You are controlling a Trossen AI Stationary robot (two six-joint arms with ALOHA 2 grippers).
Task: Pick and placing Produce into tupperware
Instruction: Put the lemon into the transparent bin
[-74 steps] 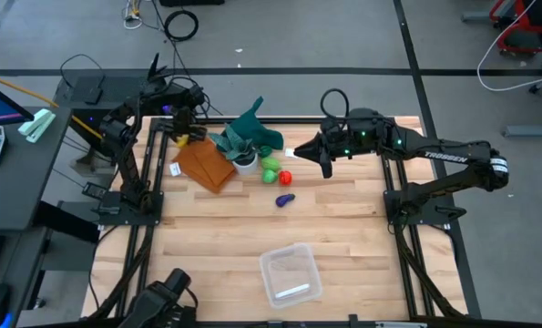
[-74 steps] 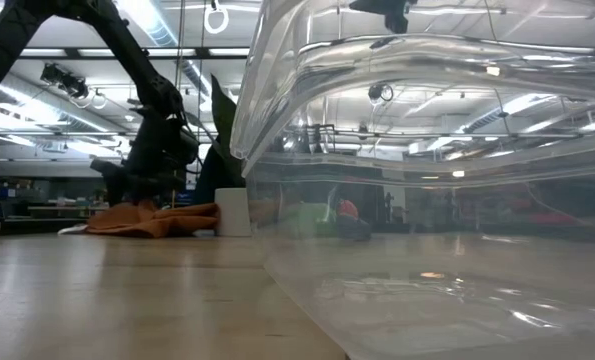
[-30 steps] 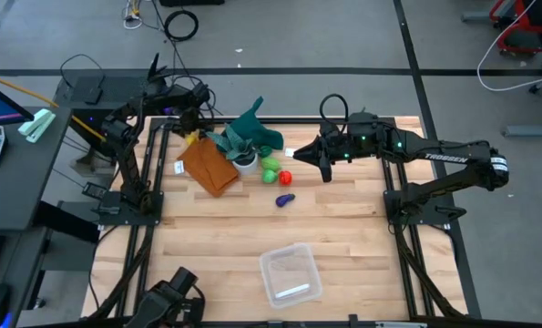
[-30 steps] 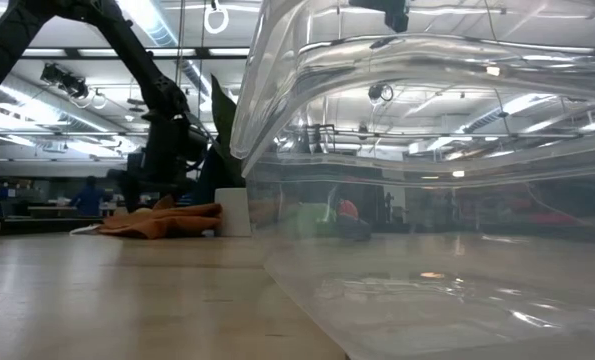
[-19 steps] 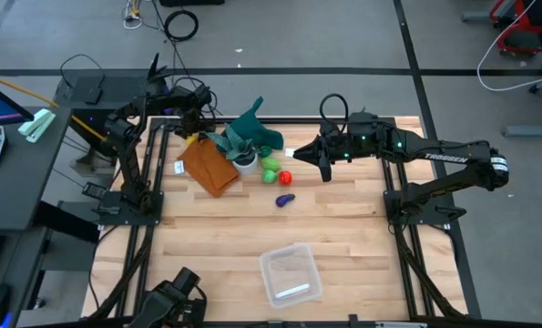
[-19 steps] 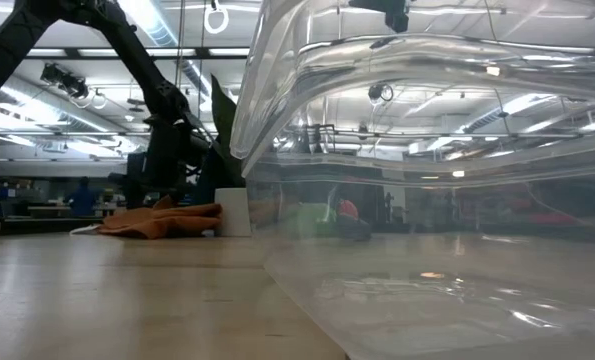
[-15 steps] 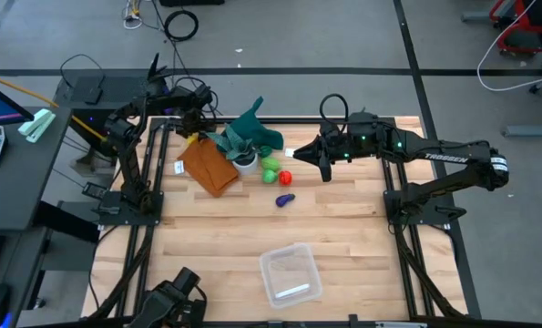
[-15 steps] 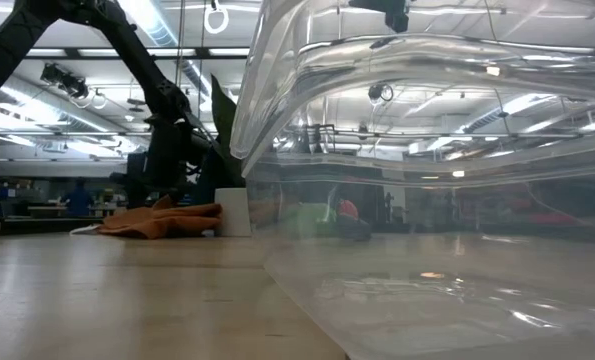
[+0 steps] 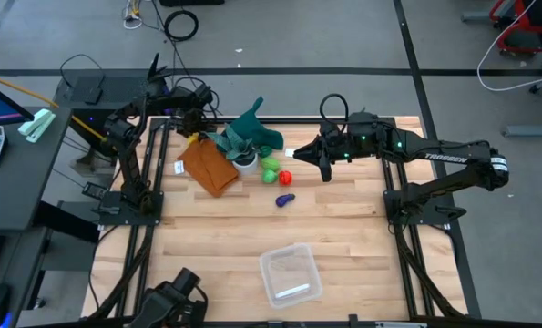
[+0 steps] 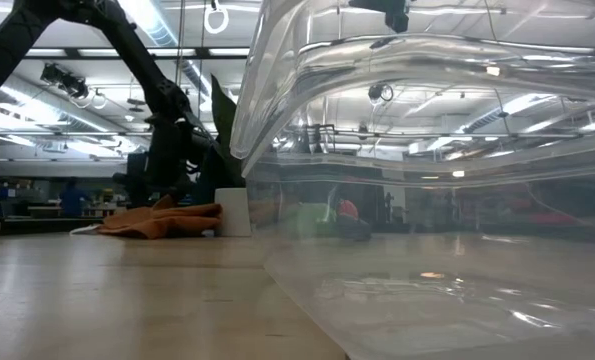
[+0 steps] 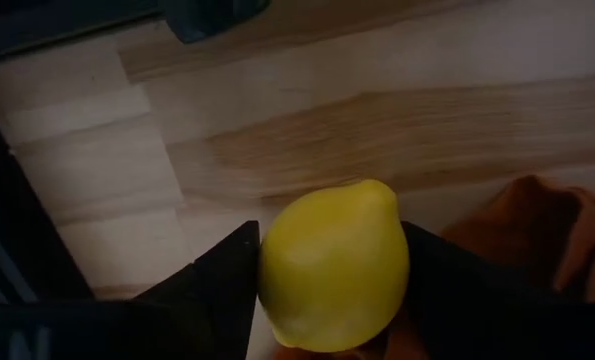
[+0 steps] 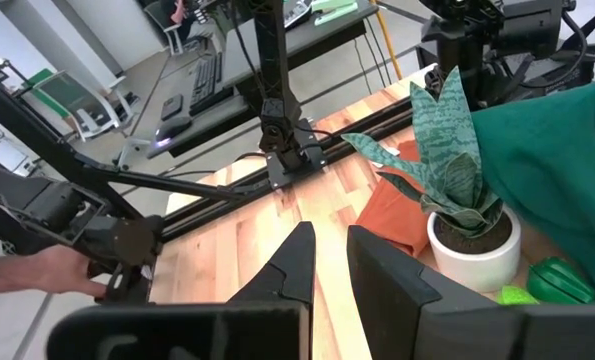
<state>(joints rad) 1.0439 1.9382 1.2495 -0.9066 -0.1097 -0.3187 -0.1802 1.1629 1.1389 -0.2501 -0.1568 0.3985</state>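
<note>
My left gripper [image 9: 194,130] [image 11: 329,240] is at the table's far left corner, over the far edge of an orange-brown cloth [image 9: 207,165], and is shut on the yellow lemon [image 11: 334,265]. Two green toys [image 9: 270,169], a red one [image 9: 285,178] and a purple one [image 9: 285,199] lie on the wood beside a white pot with teal leaves [image 9: 245,161]. My right gripper [image 9: 295,155] [image 12: 329,240] hovers just right of the green and red toys, its fingers a little apart and holding nothing. The clear tupperware [image 9: 291,275] sits near the table's near edge. My left gripper pinches the lemon across its middle [image 11: 277,270], one dark finger [image 11: 227,275] on each side. The fingers come from above, pointing down. The lemon's pointed end [image 11: 362,188] sticks out past the fingertips, with bare wood and the cloth's edge [image 11: 522,225] below it.
A teal cloth [image 9: 252,132] drapes behind the pot. In the low view the tupperware's wall [image 10: 427,200] fills most of the picture. Bare wood lies between the produce and the tupperware. A person's hand [image 12: 37,268] shows beyond the table's near edge.
My left gripper, shut on the lemon, has drifted slightly toward the table's right. My right arm and the other objects have kept still, except the orange-brown cloth, which has shifted slightly to the right.
</note>
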